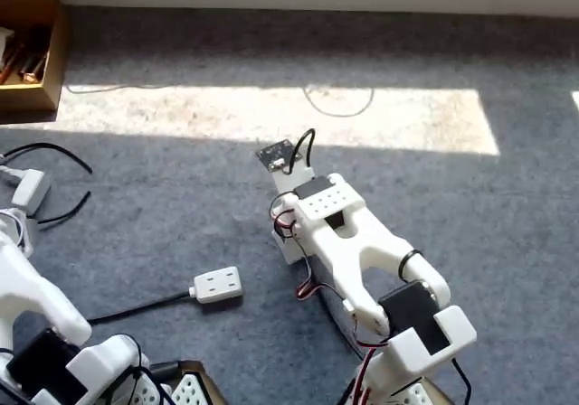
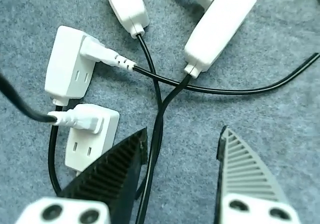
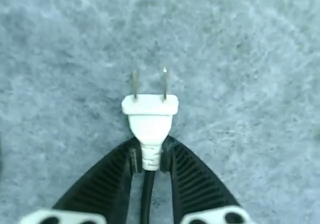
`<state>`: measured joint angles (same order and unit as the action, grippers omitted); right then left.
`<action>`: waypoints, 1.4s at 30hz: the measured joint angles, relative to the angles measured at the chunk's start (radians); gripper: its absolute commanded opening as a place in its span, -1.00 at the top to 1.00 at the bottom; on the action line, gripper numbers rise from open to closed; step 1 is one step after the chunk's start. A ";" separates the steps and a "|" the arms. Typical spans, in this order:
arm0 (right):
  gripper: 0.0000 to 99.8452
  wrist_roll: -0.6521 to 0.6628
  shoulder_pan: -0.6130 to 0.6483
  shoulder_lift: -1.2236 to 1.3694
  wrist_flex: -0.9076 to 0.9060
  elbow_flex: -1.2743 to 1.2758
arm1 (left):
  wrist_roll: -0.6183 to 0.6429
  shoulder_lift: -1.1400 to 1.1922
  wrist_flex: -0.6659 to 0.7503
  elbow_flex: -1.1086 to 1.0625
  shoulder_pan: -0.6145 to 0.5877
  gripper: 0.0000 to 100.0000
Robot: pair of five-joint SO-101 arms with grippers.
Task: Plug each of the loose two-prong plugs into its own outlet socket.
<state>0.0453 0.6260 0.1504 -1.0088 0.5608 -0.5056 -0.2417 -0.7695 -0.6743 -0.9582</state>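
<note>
Two-prong plug (image 3: 150, 111) clamped at neck between right fingers (image 3: 107, 181), prongs pointing outward; left fingers (image 2: 115, 171) wide apart, empty, just beside outlet socket (image 2: 90, 141).

we see a white two-prong plug (image 3: 150, 111), both metal prongs bare and pointing out over the grey carpet (image 3: 250, 59), its ribbed neck pinched in the right gripper (image 3: 150, 154). a white outlet socket (image 1: 217, 285) lies flat on the carpet, slots up and empty, with a black cord trailing off. one outlet block (image 2: 65, 69) and a second outlet block (image 2: 85, 144) lie side by side, each with a white plug seated.
</note>
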 measured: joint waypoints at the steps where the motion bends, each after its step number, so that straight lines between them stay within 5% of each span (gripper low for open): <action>1: 0.99 0.000 0.000 -0.002 -0.002 -0.006 | 0.000 0.000 0.000 0.000 0.014 0.53; 11: 0.99 0.100 0.137 -0.190 -0.453 -0.477 | 0.031 -0.172 -0.167 0.153 0.196 0.52; 15: 0.99 0.161 0.216 -0.302 -0.528 -0.700 | 0.037 -0.364 -0.307 0.264 0.290 0.32; 20: 0.99 0.118 0.215 -0.456 -0.296 -0.563 | 0.037 -0.568 -0.508 0.296 0.414 0.15; 30: 0.99 0.097 0.112 -0.721 0.614 0.400 | 0.064 -0.654 -0.548 0.310 0.425 0.16; 36: 0.99 0.097 0.109 -0.723 0.680 0.439 | 0.140 -0.660 -0.600 0.316 0.600 0.16; 42: 0.99 0.077 0.238 -0.723 0.583 0.417 | 0.226 -0.660 -0.539 0.186 0.769 0.16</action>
<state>0.1220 0.8638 -0.5723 -0.4258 0.9782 -0.2800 -0.9014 -1.3080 -0.4887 -0.1895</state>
